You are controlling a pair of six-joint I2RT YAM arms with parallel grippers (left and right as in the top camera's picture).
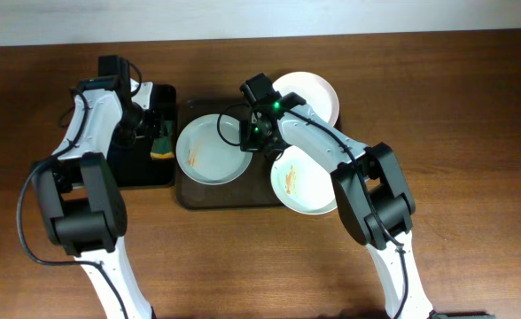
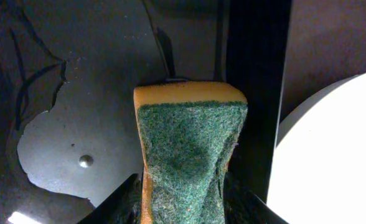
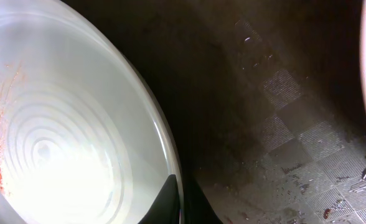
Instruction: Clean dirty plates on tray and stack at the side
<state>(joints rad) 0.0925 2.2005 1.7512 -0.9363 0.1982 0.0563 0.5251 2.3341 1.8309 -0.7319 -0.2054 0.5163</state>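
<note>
Three white plates lie on or over the dark brown tray [image 1: 198, 197]. The left plate [image 1: 209, 152] carries an orange-brown smear, and my right gripper [image 1: 250, 138] is shut on its right rim. In the right wrist view that plate [image 3: 65, 137] fills the left side, with the gripper [image 3: 182, 202] pinching its edge. A second smeared plate [image 1: 303, 182] overhangs the tray's right side. The third plate [image 1: 312, 96] sits at the back right. My left gripper [image 1: 159, 131] is over the black bin, partly open around a green-and-yellow sponge [image 2: 189, 149].
The black bin [image 1: 141, 173] stands just left of the tray; its wet floor [image 2: 77, 93] shows under the sponge. A plate's edge [image 2: 332, 162] lies close on the right of the left gripper. Bare wooden table [image 1: 243, 257] runs along the front.
</note>
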